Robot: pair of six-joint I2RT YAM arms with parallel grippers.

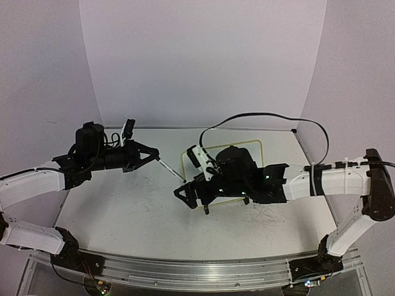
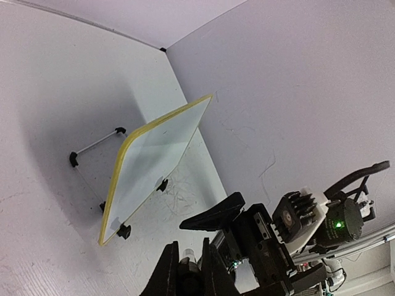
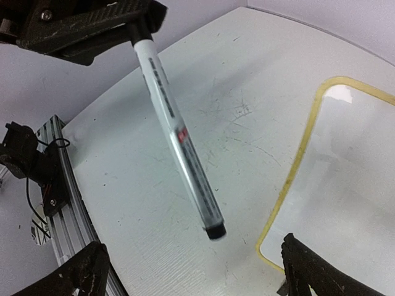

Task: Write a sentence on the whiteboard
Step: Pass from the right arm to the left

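At left above the counter point(image 1: 123, 209): left end effector point(image 1: 150, 156), clamped on marker point(image 3: 179, 135).
Centre: right end effector point(image 3: 194, 262), spread wide, empty, near the marker's black end.
Right: whiteboard point(image 2: 154, 160), propped on the counter, blank.
Step, judged: readying the marker; next, tip to board.
Obstruction: right arm point(image 1: 321, 179) over the board.

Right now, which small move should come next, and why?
Probably close the right gripper on the marker. The jaws of the left gripper are shut on one end of it, the right jaws stand open around its free end, and the whiteboard shows no writing yet.
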